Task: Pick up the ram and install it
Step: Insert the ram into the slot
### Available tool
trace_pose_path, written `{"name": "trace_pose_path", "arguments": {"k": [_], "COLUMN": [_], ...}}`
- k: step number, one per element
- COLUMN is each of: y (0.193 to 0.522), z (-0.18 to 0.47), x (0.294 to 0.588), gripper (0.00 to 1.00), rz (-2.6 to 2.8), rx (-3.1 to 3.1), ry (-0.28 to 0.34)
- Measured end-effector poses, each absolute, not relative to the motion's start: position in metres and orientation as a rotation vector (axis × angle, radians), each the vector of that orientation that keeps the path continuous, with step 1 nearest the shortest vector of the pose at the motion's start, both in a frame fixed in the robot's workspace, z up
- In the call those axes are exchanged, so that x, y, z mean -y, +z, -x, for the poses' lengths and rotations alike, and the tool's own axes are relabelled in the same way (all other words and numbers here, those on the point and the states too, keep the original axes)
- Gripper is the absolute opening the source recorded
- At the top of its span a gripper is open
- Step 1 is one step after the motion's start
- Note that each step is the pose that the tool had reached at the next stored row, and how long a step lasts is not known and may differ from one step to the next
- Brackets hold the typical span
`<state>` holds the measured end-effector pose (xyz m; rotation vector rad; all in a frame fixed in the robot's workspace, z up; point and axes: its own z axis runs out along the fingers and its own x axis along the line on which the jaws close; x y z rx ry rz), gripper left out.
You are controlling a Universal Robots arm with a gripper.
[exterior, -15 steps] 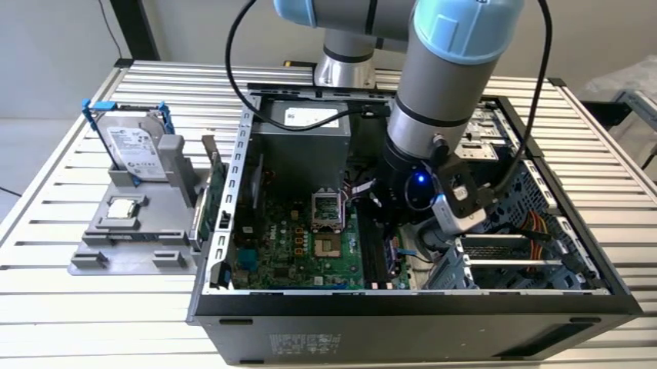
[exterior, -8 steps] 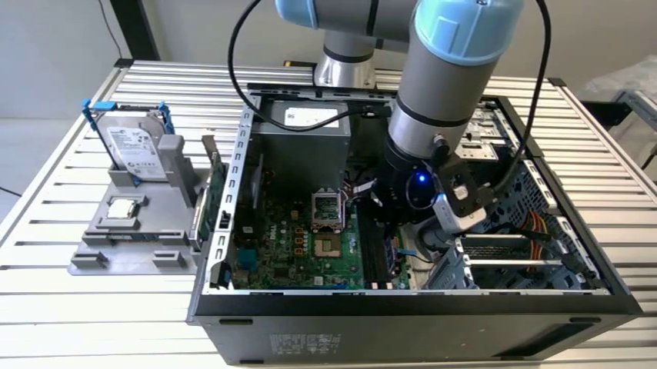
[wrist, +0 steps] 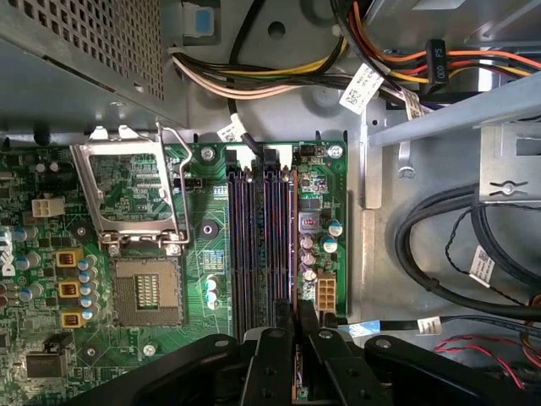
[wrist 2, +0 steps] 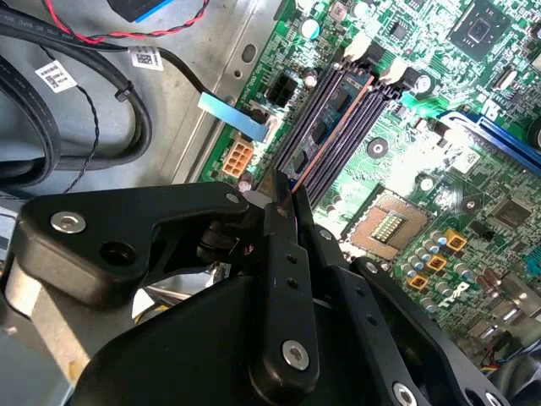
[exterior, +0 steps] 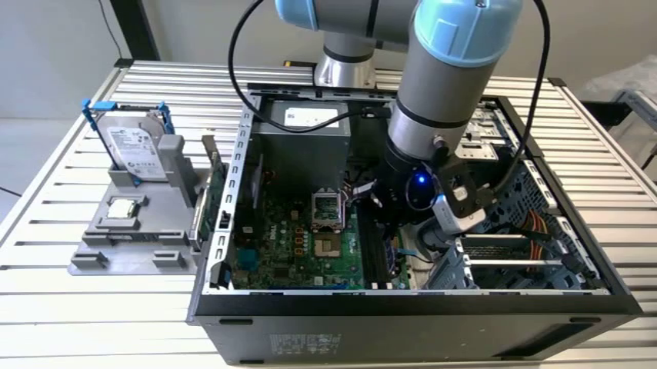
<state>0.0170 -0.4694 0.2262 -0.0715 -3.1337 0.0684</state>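
Note:
My gripper (wrist 2: 287,193) is shut on the ram (wrist 2: 332,129), a thin stick seen almost edge-on, with a strip of its blue-green face and dark chips showing. In both wrist views the ram runs lengthwise along the row of dark memory slots (wrist: 254,245) on the green motherboard. It lines up with the slot nearest the board's edge. In the first wrist view the ram (wrist: 292,254) is a thin line leading out from between the fingers (wrist: 275,355). I cannot tell whether it sits in the slot or just above it. In the exterior view the arm (exterior: 421,184) reaches down into the open computer case (exterior: 411,307).
The open processor socket (wrist: 148,292) lies beside the slots, with its metal latch frame (wrist: 127,190) raised. Cable bundles (wrist: 279,76) and black cables (wrist: 439,262) lie close by. On the exterior view's left, a grey fixture (exterior: 98,257) holds a blue-framed hard drive (exterior: 134,150) and a small silver chip (exterior: 123,207).

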Motion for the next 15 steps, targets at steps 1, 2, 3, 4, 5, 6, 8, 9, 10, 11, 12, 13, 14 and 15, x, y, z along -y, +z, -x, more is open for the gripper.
{"name": "trace_pose_path", "arguments": {"k": [1,2,3,4,5,6,8,9,10,11,12,13,14,15], "y": [0.2258,0.2254,0.2253,0.2251,0.2246,0.224,0.2233,0.2227,0.2218,0.221,0.2204,0.2198,0.2196,0.2194], "z": [-0.017,-0.0169,-0.0168,-0.0167,-0.0165,-0.0165,-0.0163,-0.0161,-0.0161,-0.016,-0.0159,-0.0157,-0.0156,-0.0156], "x": [0.4694,0.4694,0.4694,0.4694,0.4694,0.4693,0.4694,0.4694,0.4694,0.4693,0.4693,0.4693,0.4693,0.4694], "gripper": [0.0,0.0,0.0,0.0,0.0,0.0,0.0,0.0,0.0,0.0,0.0,0.0,0.0,0.0], "rz": [0.07,0.068,0.066,0.063,0.062,0.062,0.062,0.062,0.062,0.062,0.062,0.062,0.062,0.061], "rx": [3.134,3.134,3.134,3.134,3.134,3.134,3.134,3.134,3.134,3.134,3.134,3.134,3.134,3.134], "ry": [0.068,0.068,0.069,0.069,0.068,0.068,0.07,0.07,0.07,0.071,0.071,0.071,0.071,0.072]}}
